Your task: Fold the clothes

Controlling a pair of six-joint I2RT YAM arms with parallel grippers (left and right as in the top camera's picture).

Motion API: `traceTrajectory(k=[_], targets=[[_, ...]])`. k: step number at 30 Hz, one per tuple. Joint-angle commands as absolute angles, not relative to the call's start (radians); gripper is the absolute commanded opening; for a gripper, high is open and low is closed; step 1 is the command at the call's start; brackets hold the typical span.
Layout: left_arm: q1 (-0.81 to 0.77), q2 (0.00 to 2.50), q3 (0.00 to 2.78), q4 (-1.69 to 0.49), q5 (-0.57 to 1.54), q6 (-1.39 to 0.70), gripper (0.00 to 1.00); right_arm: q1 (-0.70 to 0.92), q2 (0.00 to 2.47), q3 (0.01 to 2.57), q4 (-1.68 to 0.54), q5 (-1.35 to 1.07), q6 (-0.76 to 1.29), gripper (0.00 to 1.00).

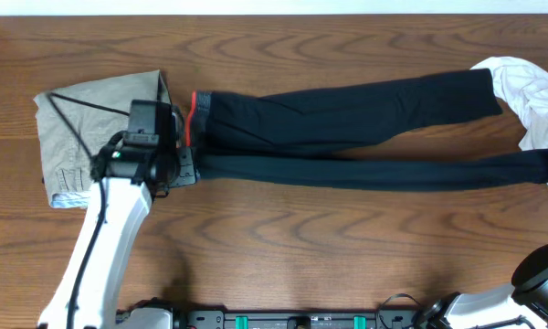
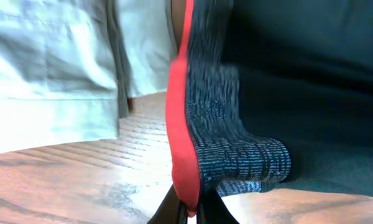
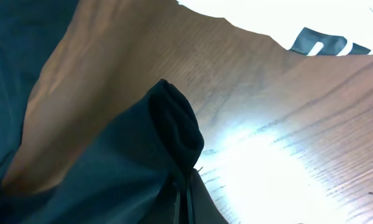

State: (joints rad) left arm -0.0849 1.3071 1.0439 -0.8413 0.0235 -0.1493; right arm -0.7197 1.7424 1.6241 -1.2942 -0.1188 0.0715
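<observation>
The black leggings (image 1: 347, 110) lie stretched across the table, with the grey waistband (image 2: 236, 155) and its coral-red edge (image 2: 177, 137) at the left. My left gripper (image 2: 191, 214) is shut on the lower corner of that red edge, next to the folded khaki trousers (image 1: 82, 137). At the far right edge my right gripper (image 3: 185, 199) is shut on the cuff of the near leg (image 3: 174, 124). The far leg's end (image 1: 479, 91) lies free, touching the white garment (image 1: 530, 87).
The white garment is bunched at the table's right end, with a dark printed patch (image 3: 317, 42) showing in the right wrist view. Bare wooden tabletop (image 1: 301, 238) spreads in front of the leggings. The arms' bases (image 1: 292, 320) stand along the front edge.
</observation>
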Motion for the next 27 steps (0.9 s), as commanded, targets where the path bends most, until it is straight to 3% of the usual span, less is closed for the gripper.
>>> traceTrajectory(k=[1,17,27], targets=[[-0.08,1.275,1.071,-0.839,0.011,-0.139,0.06,-0.727,1.739,1.633,-1.294,-0.102,0.093,0.01],[-0.08,1.184,1.071,-0.913,0.011,-0.14,0.06,-0.765,1.709,1.633,-1.309,-0.18,0.099,0.01],[-0.08,1.171,1.071,-0.669,0.011,-0.14,0.06,-0.648,1.67,1.633,-1.156,-0.337,0.06,0.01]])
